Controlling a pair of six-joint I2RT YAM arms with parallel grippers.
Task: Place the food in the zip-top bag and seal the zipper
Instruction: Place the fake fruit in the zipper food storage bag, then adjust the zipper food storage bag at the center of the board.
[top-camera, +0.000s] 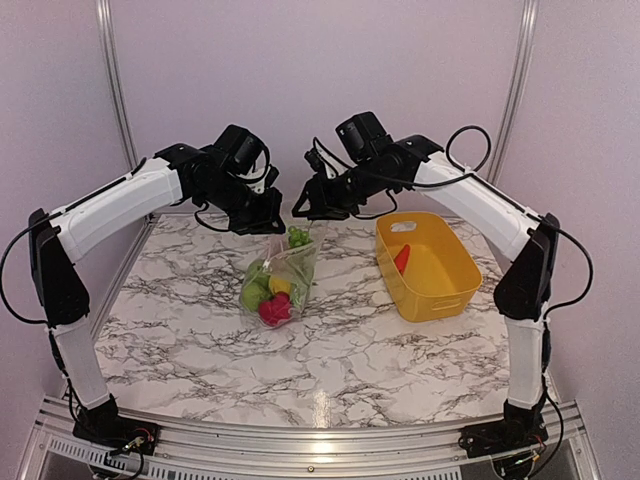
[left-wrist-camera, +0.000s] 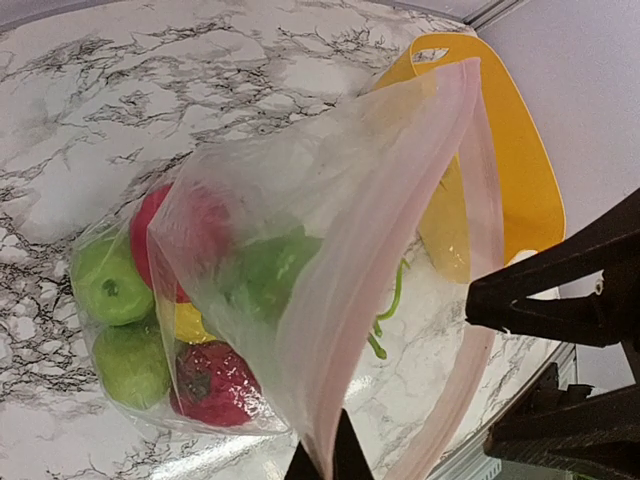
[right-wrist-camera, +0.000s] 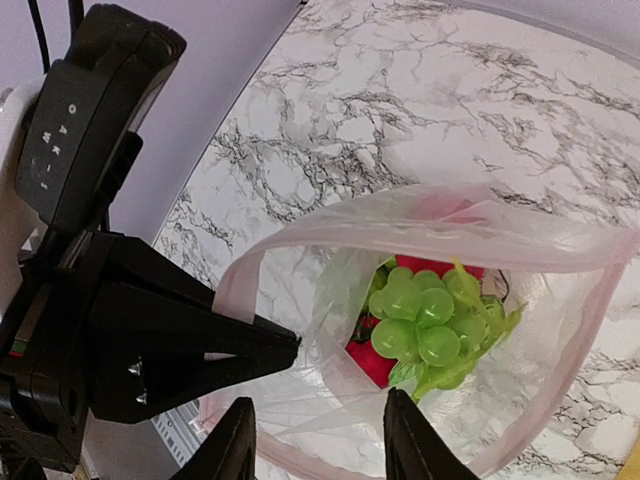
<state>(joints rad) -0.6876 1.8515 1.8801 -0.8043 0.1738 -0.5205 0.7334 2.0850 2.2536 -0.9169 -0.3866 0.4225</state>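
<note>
Left gripper (left-wrist-camera: 330, 458) pinched tight on rim of zip-top bag (left-wrist-camera: 340, 220); bag held up over marble table (top-camera: 360, 350), between both arms. Mouth gaping, pink zipper (left-wrist-camera: 482, 200) unsealed. Food inside: green apples (left-wrist-camera: 110, 290), red piece (left-wrist-camera: 215, 385), yellow piece (left-wrist-camera: 190, 322), green grapes (right-wrist-camera: 425, 315) on top. Right gripper (right-wrist-camera: 320, 402) fingers spread wide, opposite rim between them, seemingly gripping nothing, though view is cramped. Yellow basket (top-camera: 445, 290) off to right, well apart, long red-orange piece (top-camera: 402, 258) lying in it.

Food (top-camera: 272, 300) in bag (top-camera: 303, 256), basket (top-camera: 446, 296) right
</note>
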